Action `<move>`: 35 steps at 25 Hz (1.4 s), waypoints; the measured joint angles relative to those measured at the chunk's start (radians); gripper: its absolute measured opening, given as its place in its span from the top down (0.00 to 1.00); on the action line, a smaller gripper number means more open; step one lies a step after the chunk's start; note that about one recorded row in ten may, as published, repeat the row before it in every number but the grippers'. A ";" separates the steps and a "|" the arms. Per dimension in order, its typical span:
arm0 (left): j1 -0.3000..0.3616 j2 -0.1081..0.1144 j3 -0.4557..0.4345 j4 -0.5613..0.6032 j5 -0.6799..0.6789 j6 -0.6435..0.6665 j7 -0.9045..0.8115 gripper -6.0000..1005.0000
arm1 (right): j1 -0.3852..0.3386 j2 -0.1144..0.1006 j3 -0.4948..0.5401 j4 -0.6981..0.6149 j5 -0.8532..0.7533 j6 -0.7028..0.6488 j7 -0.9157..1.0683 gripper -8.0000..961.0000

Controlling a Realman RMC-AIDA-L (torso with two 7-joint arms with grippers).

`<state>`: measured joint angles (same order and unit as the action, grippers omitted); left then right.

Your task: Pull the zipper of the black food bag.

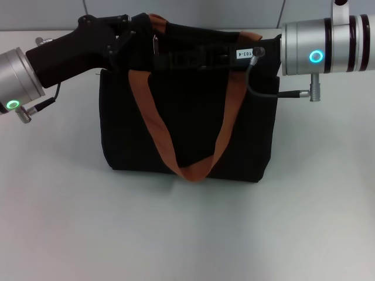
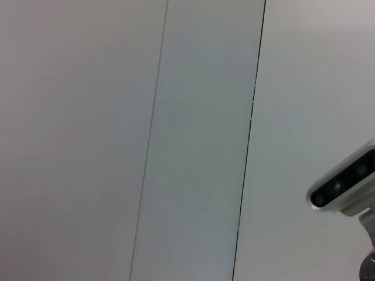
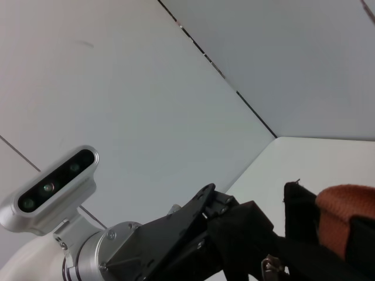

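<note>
The black food bag (image 1: 193,117) stands upright mid-table, one orange-brown strap (image 1: 155,123) hanging down its front. My left gripper (image 1: 132,36) comes in from the left and is shut on the bag's top left edge; the right wrist view shows it (image 3: 220,213) holding bunched black fabric (image 3: 299,205). My right gripper (image 1: 170,58) lies along the bag's top from the right, its tip close to the zipper (image 1: 156,44), a small silver tab. The tab also shows in the right wrist view (image 3: 270,266), just beside the left gripper.
The white table (image 1: 187,234) spreads in front of and beside the bag. A grey panelled wall (image 2: 176,140) stands behind. The left wrist view shows only that wall and the right arm's wrist camera (image 2: 345,187).
</note>
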<state>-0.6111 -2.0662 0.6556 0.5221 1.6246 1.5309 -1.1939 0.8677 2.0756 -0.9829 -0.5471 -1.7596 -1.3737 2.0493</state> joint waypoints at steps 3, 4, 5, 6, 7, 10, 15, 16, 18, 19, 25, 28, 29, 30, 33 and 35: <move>0.002 0.002 -0.001 0.004 0.000 0.000 -0.011 0.98 | -0.003 0.000 0.002 -0.003 0.004 0.000 -0.011 0.64; 0.002 0.002 -0.001 0.005 0.000 0.000 -0.016 0.98 | -0.003 0.001 0.003 -0.003 0.005 0.000 -0.016 0.64; 0.003 0.003 0.000 0.005 0.000 0.000 -0.021 0.98 | -0.003 0.003 0.003 -0.003 0.007 -0.002 -0.031 0.64; 0.003 0.003 0.001 0.005 0.000 0.000 -0.024 0.98 | -0.003 0.003 0.003 -0.003 0.007 -0.002 -0.031 0.65; 0.003 0.004 0.001 0.005 0.000 0.000 -0.026 0.98 | -0.005 0.005 0.002 -0.003 0.012 -0.003 -0.043 0.65; 0.004 0.006 -0.001 0.007 0.000 0.000 -0.035 0.98 | -0.021 0.007 -0.005 -0.004 0.046 -0.010 -0.097 0.65; 0.006 0.014 -0.001 0.009 0.000 0.000 -0.061 0.98 | -0.055 0.007 -0.003 -0.006 0.089 -0.014 -0.171 0.65; 0.006 0.014 -0.001 0.009 0.000 0.000 -0.064 0.98 | -0.057 0.007 -0.003 -0.007 0.092 -0.012 -0.181 0.65; 0.007 0.015 -0.001 0.009 0.000 0.001 -0.070 0.98 | -0.060 0.008 -0.005 -0.007 0.096 -0.008 -0.201 0.65; 0.007 0.015 -0.001 0.009 0.000 0.001 -0.072 0.98 | -0.061 0.008 -0.005 -0.007 0.097 -0.008 -0.209 0.65; 0.008 0.014 0.002 0.009 0.002 0.002 -0.075 0.98 | -0.062 0.009 -0.007 -0.003 0.120 -0.011 -0.238 0.65; 0.008 0.013 0.003 0.009 0.002 0.002 -0.075 0.97 | -0.062 0.010 -0.008 -0.002 0.125 -0.013 -0.242 0.65; 0.008 0.012 0.004 0.009 0.002 0.002 -0.075 0.97 | -0.062 0.010 -0.008 -0.001 0.126 -0.013 -0.242 0.65; 0.008 0.011 0.004 0.009 0.001 0.002 -0.075 0.97 | -0.059 0.011 -0.014 0.002 0.126 -0.009 -0.242 0.65; 0.005 0.008 0.005 0.009 0.001 0.002 -0.075 0.97 | -0.056 0.011 -0.023 0.003 0.127 -0.006 -0.242 0.65; 0.001 0.006 0.007 0.009 0.001 0.002 -0.075 0.97 | -0.053 0.012 -0.029 0.003 0.127 -0.002 -0.242 0.65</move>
<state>-0.6099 -2.0606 0.6621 0.5308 1.6258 1.5325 -1.2689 0.8143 2.0876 -1.0122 -0.5440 -1.6323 -1.3761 1.8070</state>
